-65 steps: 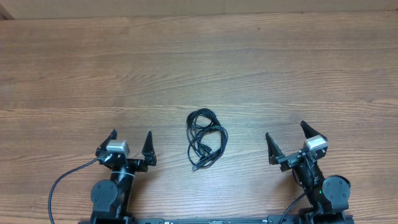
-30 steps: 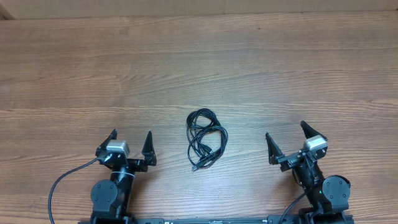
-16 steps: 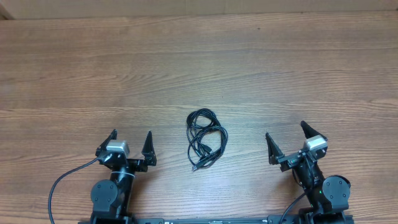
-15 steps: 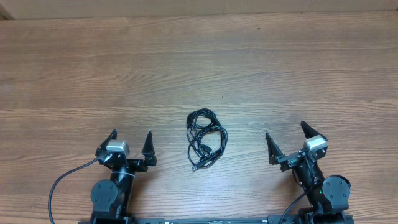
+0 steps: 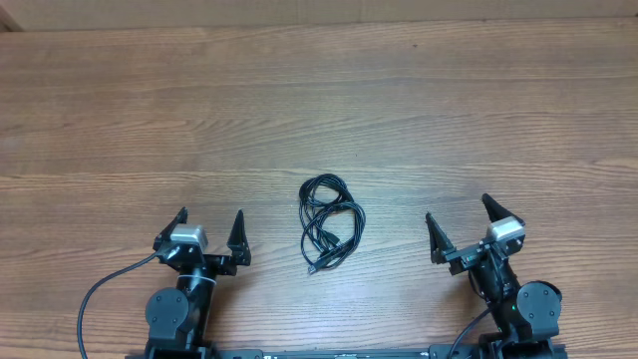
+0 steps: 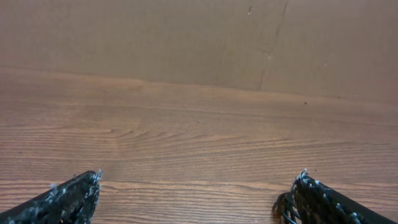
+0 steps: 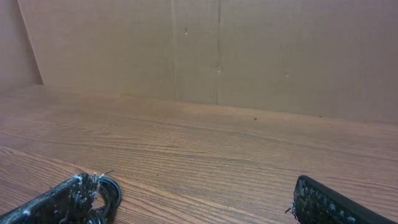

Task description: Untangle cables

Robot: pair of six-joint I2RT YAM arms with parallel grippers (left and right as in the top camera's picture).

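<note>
The cables [image 5: 326, 221] lay as one small black tangle on the desk [image 5: 319, 90], toward its near side and roughly midway across, between the two grippers and apart from both; the desk, a broad wood-grain top with the grain running side to side, filled almost the whole overhead view; past its far edge stood a plain brown cardboard wall [image 6: 186, 37], which closed off the background in both wrist views; the left arm [image 5: 174, 311] and the right arm [image 5: 525, 305] sat low at the near edge, one at each side, and a thicker black lead [image 5: 92, 297] curved out from the left arm's base over the wood; the left gripper [image 5: 210, 214] was released, its jaws spread wide with nothing between them, pointing toward the far edge; the right gripper [image 5: 458, 206] was likewise released and empty, angled slightly inward; from the left wrist camera a dark edge of the tangle showed low beside the finger on the picture's right, and from the right wrist camera a loop showed beside the finger on the picture's left; the tangle itself was a few overlapping loops, narrower at the far end and wider toward the near end; one loose end with a small plug [image 5: 312, 268] pointed toward the near edge.
</note>
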